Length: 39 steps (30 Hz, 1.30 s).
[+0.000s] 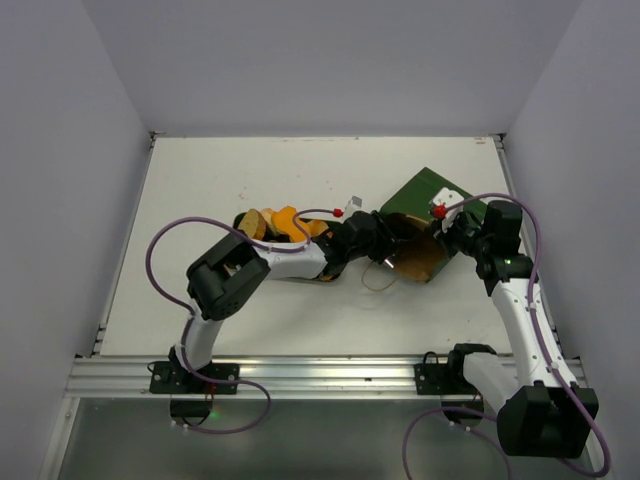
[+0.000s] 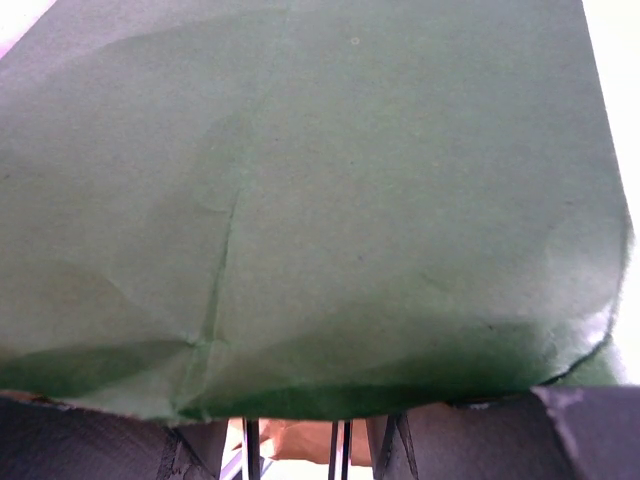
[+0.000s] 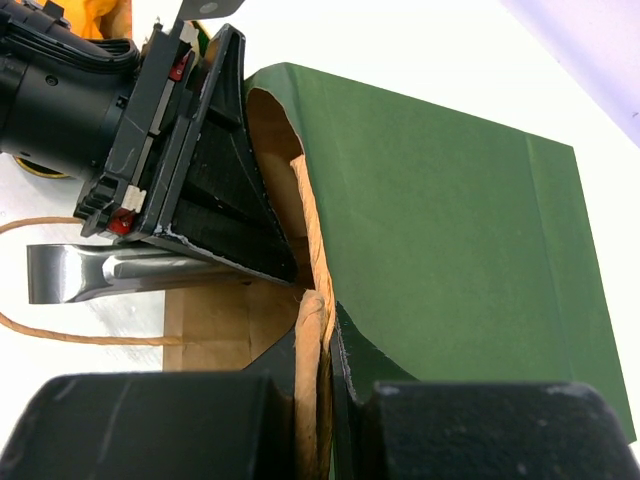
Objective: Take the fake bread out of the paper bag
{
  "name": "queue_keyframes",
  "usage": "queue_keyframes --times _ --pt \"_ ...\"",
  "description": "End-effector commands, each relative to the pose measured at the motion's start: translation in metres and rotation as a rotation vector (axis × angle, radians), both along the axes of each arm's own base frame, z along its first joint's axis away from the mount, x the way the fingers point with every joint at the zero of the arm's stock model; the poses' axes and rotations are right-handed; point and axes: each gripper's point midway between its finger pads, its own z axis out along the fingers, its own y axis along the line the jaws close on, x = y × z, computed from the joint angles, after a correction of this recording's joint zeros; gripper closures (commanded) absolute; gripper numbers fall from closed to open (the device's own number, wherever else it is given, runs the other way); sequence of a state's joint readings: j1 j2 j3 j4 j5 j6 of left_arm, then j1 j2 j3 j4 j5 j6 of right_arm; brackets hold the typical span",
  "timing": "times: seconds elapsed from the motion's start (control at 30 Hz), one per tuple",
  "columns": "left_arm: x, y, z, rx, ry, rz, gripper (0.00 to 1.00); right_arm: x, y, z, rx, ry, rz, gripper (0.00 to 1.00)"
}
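Observation:
The paper bag point(image 1: 432, 198) lies on its side at the right of the table, dark green outside, brown inside, its mouth facing left. My left gripper point(image 1: 388, 238) reaches into the mouth. In the left wrist view the bag's green wall point(image 2: 300, 200) fills the frame and the gripper point(image 2: 300, 455) shows a gap between its fingers, with the tips hidden. My right gripper point(image 3: 325, 400) is shut on the bag's rim point(image 3: 315, 300); in the top view it point(image 1: 447, 228) is at the mouth's far corner. Fake bread pieces point(image 1: 283, 222), orange and tan, lie left of the bag behind my left arm.
Metal tongs point(image 3: 110, 272) are held in my left gripper at the bag's mouth. A string handle point(image 1: 376, 281) loops out toward the near edge. A dark tray point(image 1: 243, 216) holds the bread. The table's right edge is just beyond the bag.

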State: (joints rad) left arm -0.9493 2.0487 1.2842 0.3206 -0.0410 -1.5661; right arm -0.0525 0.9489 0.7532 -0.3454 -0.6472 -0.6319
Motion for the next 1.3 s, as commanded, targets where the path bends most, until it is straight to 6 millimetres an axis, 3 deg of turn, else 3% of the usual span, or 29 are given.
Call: queue_keyframes --times 0.0,0.63,0.73,1.07,1.27 --pt "0.014 -0.009 0.019 -0.047 -0.061 0.010 0.48 0.000 0.005 0.009 0.008 -0.028 0.038 1.00" --pt "0.032 -0.019 0.013 -0.038 -0.073 0.018 0.50 -0.001 0.006 0.007 0.015 -0.021 0.045 1.00" --pt "0.031 -0.021 0.009 -0.037 -0.073 0.003 0.56 -0.001 0.006 0.006 0.015 -0.019 0.045 1.00" --pt "0.029 -0.018 0.004 -0.029 -0.098 -0.018 0.97 -0.002 0.006 0.006 0.011 -0.018 0.042 1.00" --pt "0.026 -0.002 0.016 0.022 -0.167 -0.021 1.00 -0.001 0.004 0.007 0.008 -0.023 0.034 1.00"
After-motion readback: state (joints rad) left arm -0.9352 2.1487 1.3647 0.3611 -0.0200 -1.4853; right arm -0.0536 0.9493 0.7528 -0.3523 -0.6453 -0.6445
